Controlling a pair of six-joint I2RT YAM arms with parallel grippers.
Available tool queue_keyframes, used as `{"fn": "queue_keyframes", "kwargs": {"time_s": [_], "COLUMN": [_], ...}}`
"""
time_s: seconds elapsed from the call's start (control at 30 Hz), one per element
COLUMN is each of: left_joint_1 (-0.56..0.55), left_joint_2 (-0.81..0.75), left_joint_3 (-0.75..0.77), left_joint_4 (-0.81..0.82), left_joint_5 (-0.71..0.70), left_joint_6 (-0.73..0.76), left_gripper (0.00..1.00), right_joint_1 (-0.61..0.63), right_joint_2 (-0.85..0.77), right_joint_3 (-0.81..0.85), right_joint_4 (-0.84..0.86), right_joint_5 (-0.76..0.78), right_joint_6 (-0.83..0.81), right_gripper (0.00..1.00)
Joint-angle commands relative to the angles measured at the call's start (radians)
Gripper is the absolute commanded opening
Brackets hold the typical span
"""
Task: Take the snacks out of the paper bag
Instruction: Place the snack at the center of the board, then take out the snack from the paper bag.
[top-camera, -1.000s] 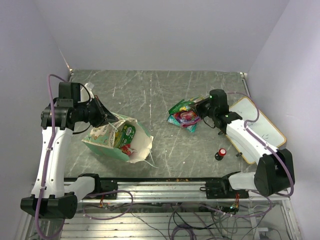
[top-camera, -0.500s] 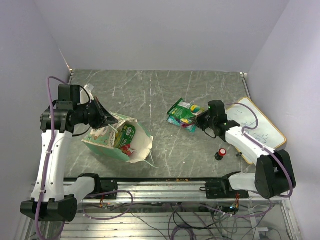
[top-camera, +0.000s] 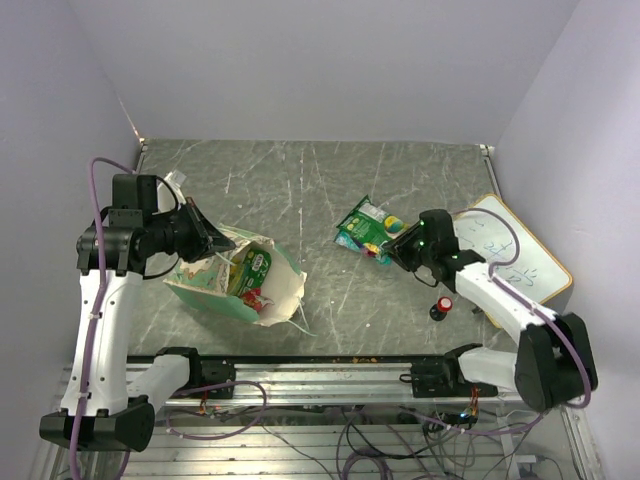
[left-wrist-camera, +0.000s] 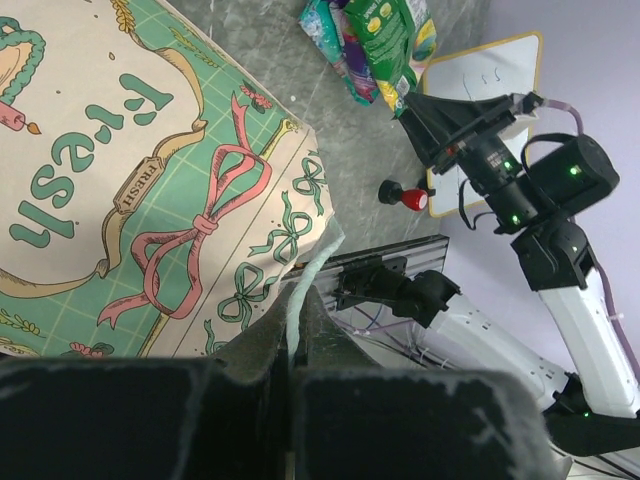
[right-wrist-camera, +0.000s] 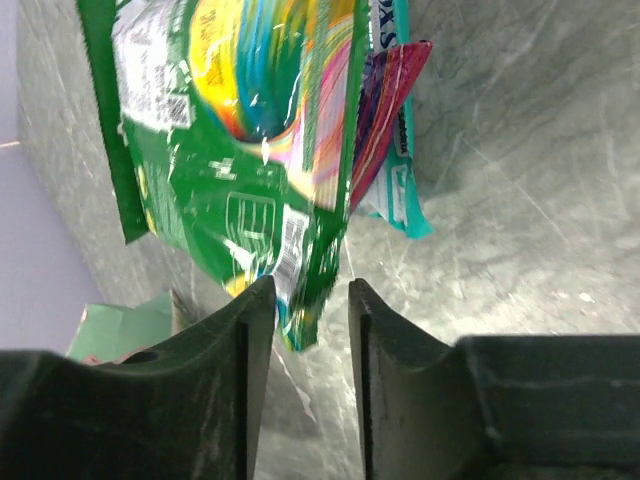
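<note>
The paper bag (top-camera: 232, 280) lies on its side at the left, mouth facing right, with a green snack packet (top-camera: 256, 264) and a red one (top-camera: 252, 297) inside. My left gripper (top-camera: 205, 240) is shut on the bag's cord handle; in the left wrist view the gripper (left-wrist-camera: 297, 300) pinches a mint-green cord. A pile of snacks (top-camera: 366, 228) lies mid-table, a green packet (right-wrist-camera: 240, 120) on top of purple and teal ones (right-wrist-camera: 390, 110). My right gripper (top-camera: 397, 245) is open just right of the pile, and in the right wrist view (right-wrist-camera: 308, 292) the green packet's corner reaches between its fingertips.
A small red-topped black knob (top-camera: 442, 305) stands near the right arm, also seen in the left wrist view (left-wrist-camera: 404, 195). A wood-framed whiteboard (top-camera: 525, 255) lies at the right edge. Walls close the back and both sides.
My right gripper has lowered at the snack pile's edge and shifted toward the near side, and a green packet now lies on top. My left gripper has shifted slightly, still holding the bag.
</note>
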Motion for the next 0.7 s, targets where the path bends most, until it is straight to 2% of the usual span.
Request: {"fn": "queue_keyframes", "kwargs": {"time_s": [0.0, 0.1, 0.2, 0.27, 0.37, 0.43, 0.57, 0.67], "left_joint_1": [0.000, 0.002, 0.001, 0.002, 0.001, 0.000, 0.000, 0.001], "left_joint_2": [-0.021, -0.027, -0.037, -0.042, -0.058, -0.072, -0.084, -0.075], "left_joint_3": [-0.011, -0.017, -0.030, -0.040, -0.062, -0.087, -0.136, -0.130], "left_joint_4": [-0.011, -0.009, -0.001, -0.005, -0.002, 0.004, 0.006, -0.019], "left_joint_5": [-0.003, -0.005, -0.012, -0.012, -0.002, 0.007, 0.053, 0.064], "left_joint_6": [-0.001, 0.000, 0.007, 0.012, 0.015, 0.012, -0.016, -0.016], "left_gripper": [0.07, 0.07, 0.07, 0.07, 0.07, 0.07, 0.07, 0.07], "right_joint_1": [-0.012, -0.013, -0.012, -0.009, 0.022, 0.106, 0.394, 0.534], "right_joint_2": [-0.140, -0.220, -0.265, -0.266, -0.236, -0.214, -0.152, -0.037], "right_joint_3": [0.010, 0.008, 0.013, 0.019, 0.037, 0.051, 0.087, 0.159], "right_joint_4": [-0.154, -0.208, -0.136, -0.055, 0.106, 0.205, 0.301, 0.293], "right_joint_5": [0.041, 0.054, -0.026, -0.136, -0.398, -0.516, -0.536, -0.544], "right_joint_6": [-0.146, -0.268, -0.503, -0.643, -0.838, -0.968, -1.362, -1.642], "right_gripper": [0.39, 0.46, 0.49, 0.50, 0.52, 0.53, 0.58, 0.59]}}
